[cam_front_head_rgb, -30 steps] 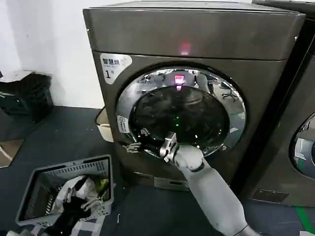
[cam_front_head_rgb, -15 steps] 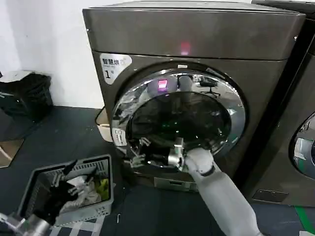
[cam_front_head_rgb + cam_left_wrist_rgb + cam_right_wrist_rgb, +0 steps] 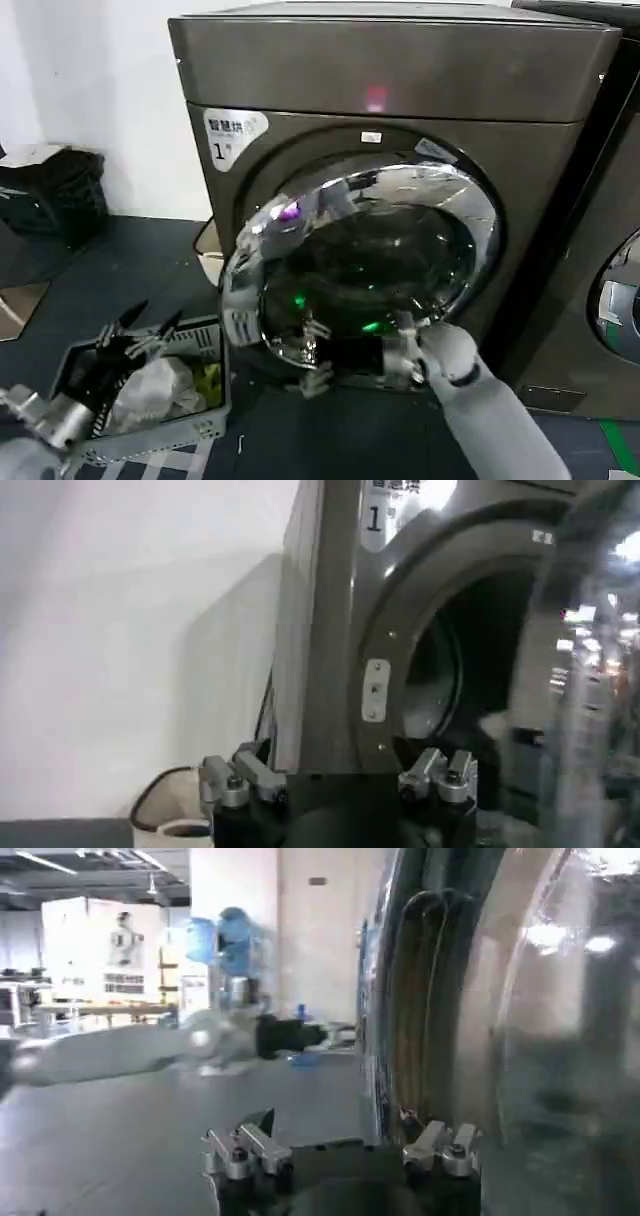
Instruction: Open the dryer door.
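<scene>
dryer door (image 3: pixel 365 270) ajar (sticker (image 3: pixel 233 133) reads "1"), right gripper (image 3: pixel 318 360) spread wide at rim, left gripper (image 3: pixel 135 330) open

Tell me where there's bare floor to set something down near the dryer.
Bare dark floor lies left of the laundry basket toward the wall. It is crowded below the dryer door, where the right gripper works; the left gripper hovers over the basket.
</scene>
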